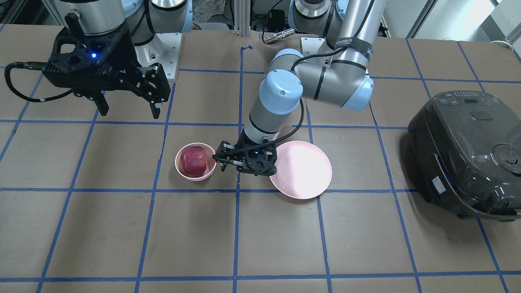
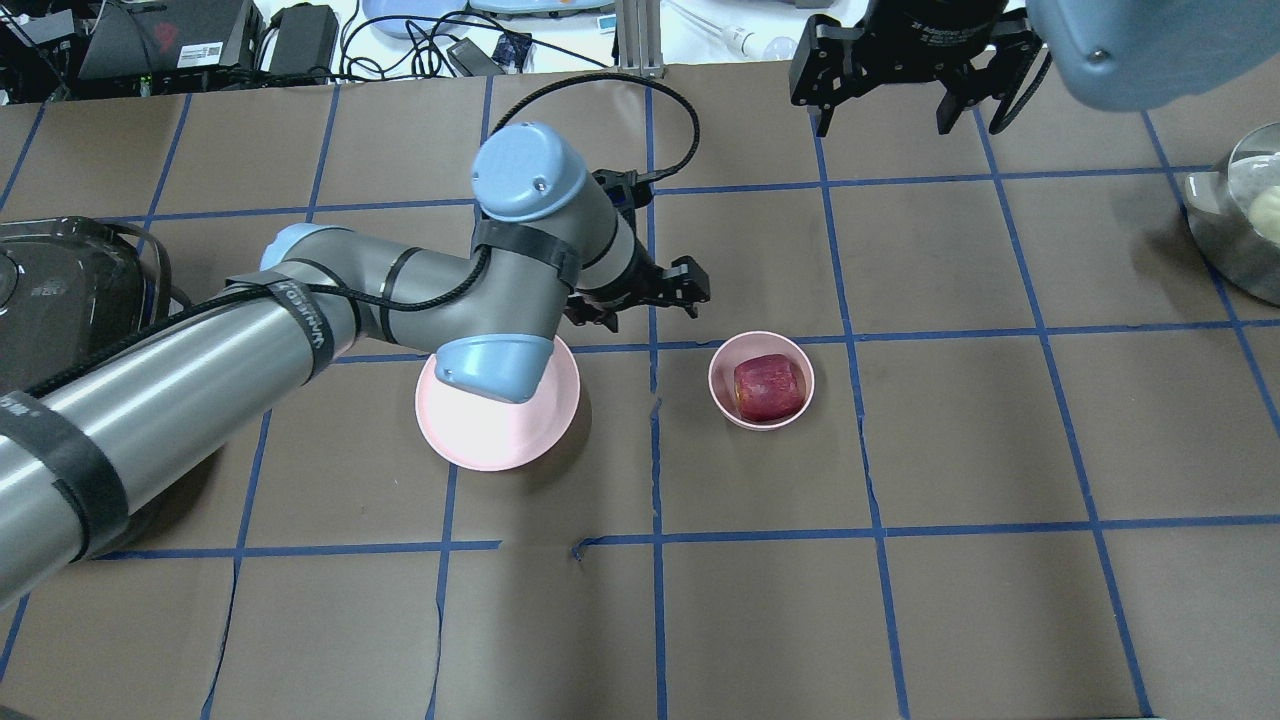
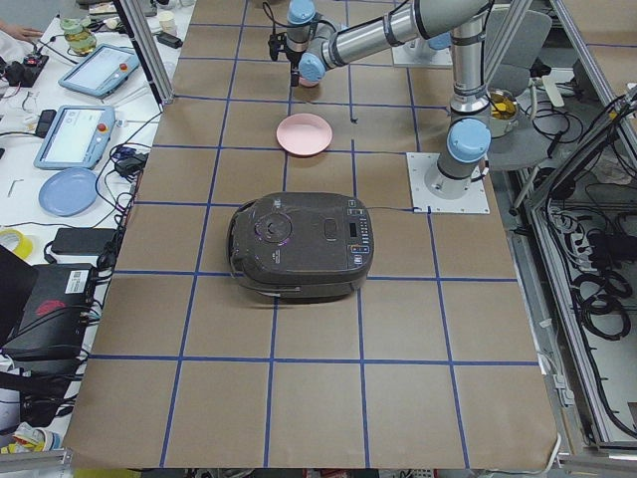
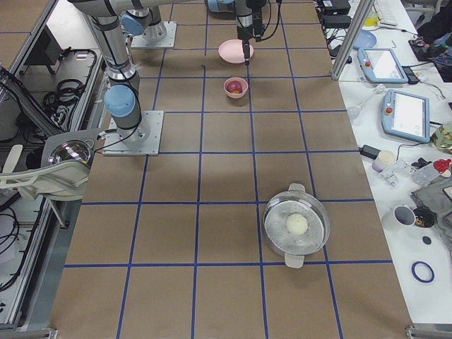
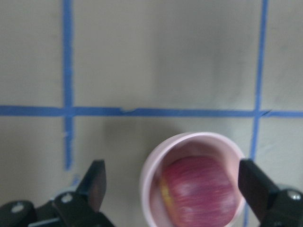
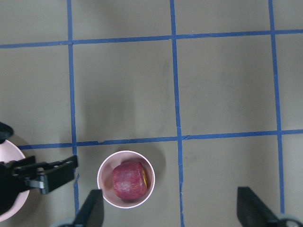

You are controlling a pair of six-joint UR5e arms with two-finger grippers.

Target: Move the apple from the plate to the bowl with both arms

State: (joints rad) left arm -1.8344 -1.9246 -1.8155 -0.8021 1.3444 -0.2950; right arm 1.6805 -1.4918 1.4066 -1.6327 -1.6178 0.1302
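The dark red apple (image 1: 193, 160) lies inside the small pink bowl (image 1: 179, 167); both show in the overhead view, apple (image 2: 768, 388) and bowl (image 2: 722, 366). The wide pink plate (image 1: 303, 171) sits empty beside it, partly under my left arm in the overhead view (image 2: 480, 440). My left gripper (image 1: 244, 162) is open and empty, pointing down between bowl and plate. Its wrist view shows the apple (image 5: 199, 191) in the bowl (image 5: 149, 165) below its spread fingers. My right gripper (image 1: 130, 110) is open and empty, held high toward the robot's base; its wrist view looks down on the apple (image 6: 129, 181).
A black rice cooker (image 1: 468, 154) stands on my left side of the table. A metal pot (image 2: 1240, 230) with a pale ball in it sits at the far right edge. Blue tape lines grid the brown table.
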